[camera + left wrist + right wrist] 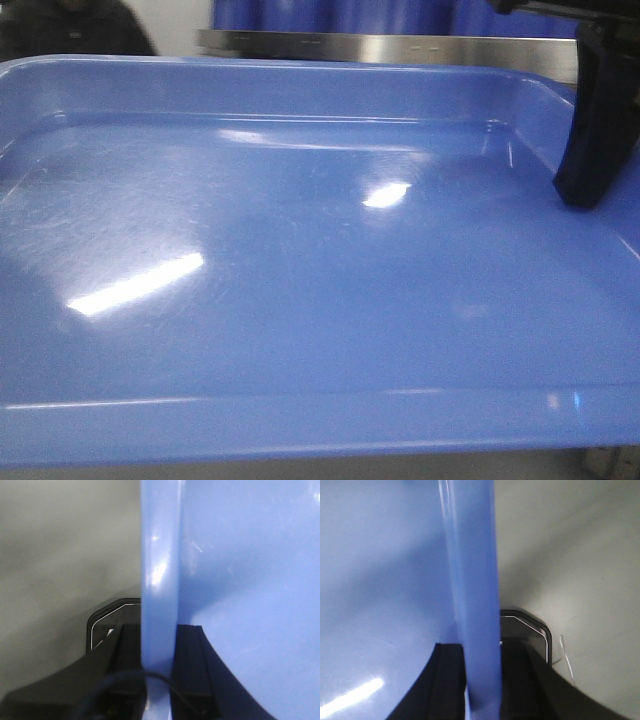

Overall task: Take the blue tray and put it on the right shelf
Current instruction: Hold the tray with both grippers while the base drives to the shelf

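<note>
The blue tray (300, 250) fills nearly the whole front view, its glossy inside facing up. Its side rim (159, 580) runs between the black fingers of my left gripper (159, 630), which is shut on it. The opposite rim (475, 580) is clamped the same way by my right gripper (480, 647). One right finger (595, 150) reaches down inside the tray's right edge in the front view; my left gripper is out of that view. Just beyond the tray's far rim shows the steel front rail of the right shelf (400, 45).
Dark blue bins (350, 15) stand behind the steel rail. A person in dark clothing (75, 25) is at the top left. Blurred grey floor lies below the tray in the left wrist view (60, 555) and the right wrist view (570, 555).
</note>
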Controlling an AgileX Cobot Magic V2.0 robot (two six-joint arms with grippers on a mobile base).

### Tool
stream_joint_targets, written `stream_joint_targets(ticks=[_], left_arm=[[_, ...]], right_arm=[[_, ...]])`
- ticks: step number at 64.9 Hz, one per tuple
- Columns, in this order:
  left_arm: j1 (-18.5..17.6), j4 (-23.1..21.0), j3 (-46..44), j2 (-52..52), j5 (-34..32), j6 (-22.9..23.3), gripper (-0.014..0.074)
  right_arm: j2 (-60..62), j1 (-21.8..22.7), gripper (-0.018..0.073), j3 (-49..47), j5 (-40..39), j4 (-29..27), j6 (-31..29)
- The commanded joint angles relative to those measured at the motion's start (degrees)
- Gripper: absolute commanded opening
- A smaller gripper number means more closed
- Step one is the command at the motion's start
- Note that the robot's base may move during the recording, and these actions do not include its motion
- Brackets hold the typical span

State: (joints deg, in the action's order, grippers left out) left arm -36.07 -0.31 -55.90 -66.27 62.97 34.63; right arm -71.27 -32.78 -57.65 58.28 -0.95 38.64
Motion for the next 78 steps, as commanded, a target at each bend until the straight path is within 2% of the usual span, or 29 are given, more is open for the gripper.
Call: stream_joint_targets(ticks=[1, 78], left_arm=[[-0.6, -0.3, -1.3, 1.2, 0.1, 0.3, -0.0017], [-0.6, -0.3, -1.3, 1.2, 0.1, 0.3, -0.0017]], right_arm=[[1.7, 0.0, 0.0214, -1.4, -2.3, 0.9, 0.5], [1.7, 0.0, 0.0214, -1.4, -2.4, 0.9, 0.5]])
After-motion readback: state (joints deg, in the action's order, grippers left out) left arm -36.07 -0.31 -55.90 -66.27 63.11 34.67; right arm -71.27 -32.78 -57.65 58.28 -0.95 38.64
